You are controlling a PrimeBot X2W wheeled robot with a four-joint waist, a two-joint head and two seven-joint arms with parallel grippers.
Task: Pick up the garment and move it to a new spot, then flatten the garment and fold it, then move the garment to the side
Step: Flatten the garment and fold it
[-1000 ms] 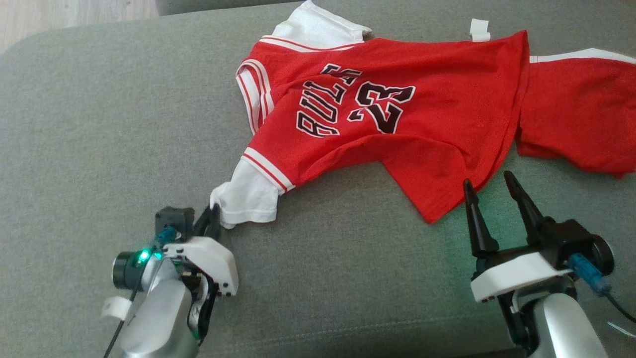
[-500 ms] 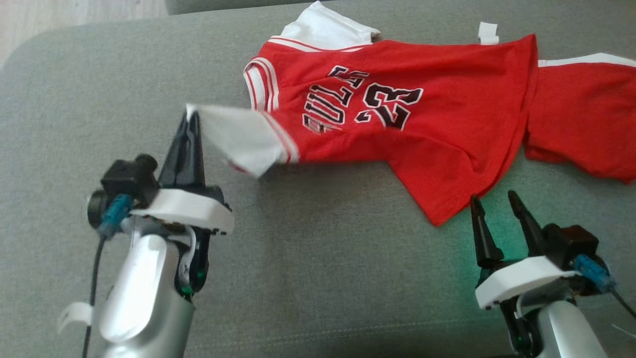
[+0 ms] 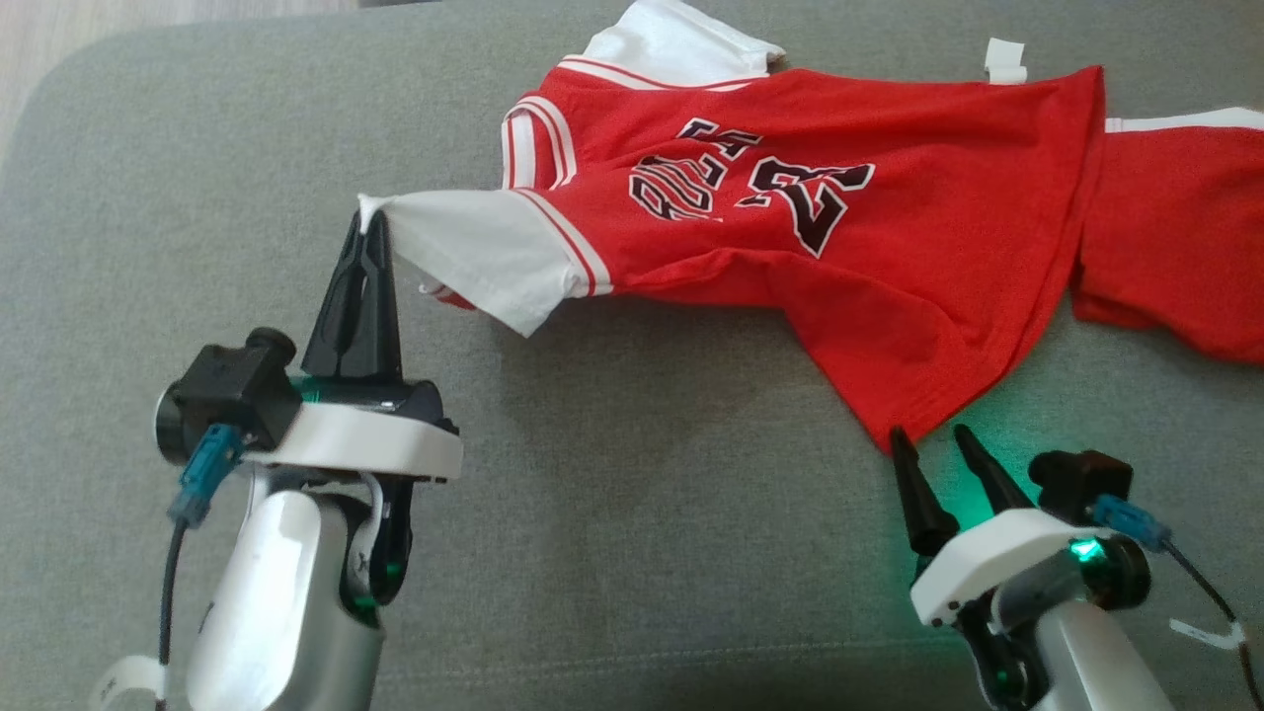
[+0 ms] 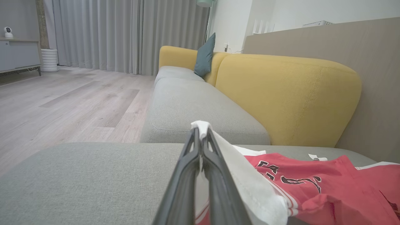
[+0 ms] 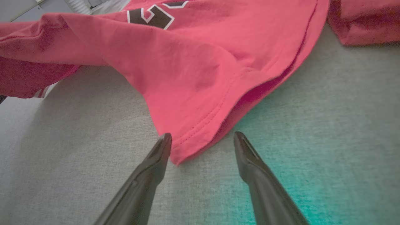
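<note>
garment (image 3: 839,217): lengthwise left-right, collar probably left | left gripper (image 3: 371,225) clamps sleeve (image 3: 484,252)

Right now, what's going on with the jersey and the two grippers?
The left gripper is shut on the white sleeve of the garment, holding that sleeve up off the grey sofa cushion. The rest of the red shirt lies rumpled on the cushion. The right gripper is open, with the lower hem corner between its fingers, not yet closed on it.
</note>
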